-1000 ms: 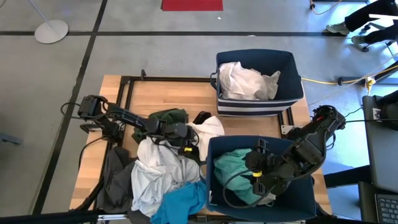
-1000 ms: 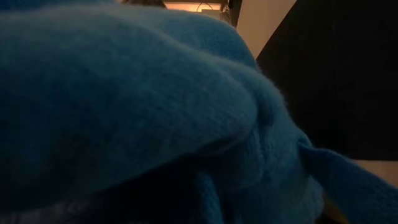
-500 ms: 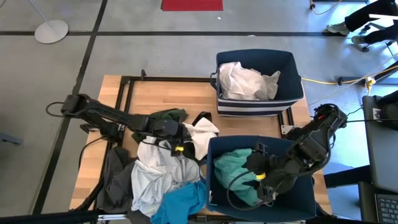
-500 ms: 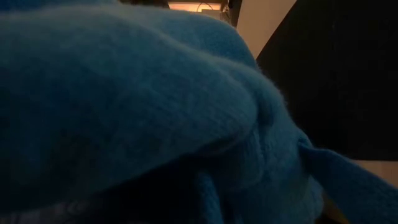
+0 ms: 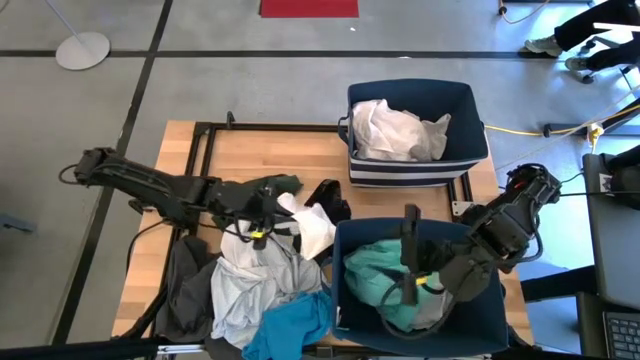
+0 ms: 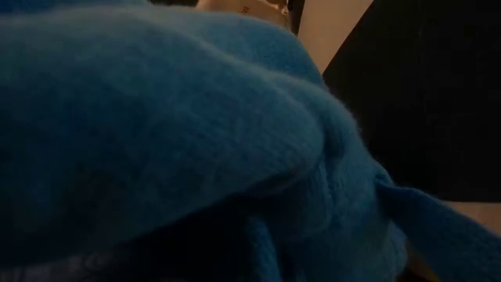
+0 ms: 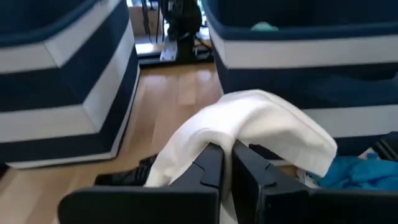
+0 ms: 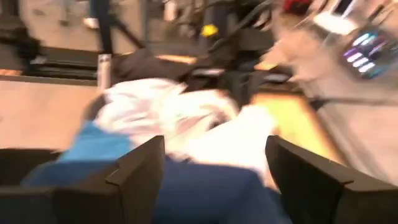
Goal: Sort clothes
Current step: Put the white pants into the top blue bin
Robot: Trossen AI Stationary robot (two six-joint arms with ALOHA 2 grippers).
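Bins: two navy fabric bins (image 5: 470,112), one garment in the far one, two in the near one. My left gripper (image 7: 225,163) pinches one soft white garment (image 7: 255,121) beside the table's clothes pile (image 5: 255,290); my right gripper (image 8: 214,171) gapes wide, empty.

Bare wooden table (image 5: 270,150) along the far edge and far left corner, open for passage. Far bin (image 5: 415,170) at the far right, half filled with a white garment (image 5: 400,130). Near bin (image 5: 350,300) at the near right, holding a turquoise garment (image 5: 372,268) and a grey-white one, its space taken by the right gripper (image 5: 408,262) with fingers spread. Narrow strip of table between the two bins. Near left blocked by a heaped pile of clothes (image 5: 250,290), spilling over the table's near edge. Left gripper (image 5: 272,205) stretched across the middle, clamped on a white cloth (image 5: 312,225) just beside the near bin's wall. Low view mostly blocked by blue fabric (image 6: 156,125).
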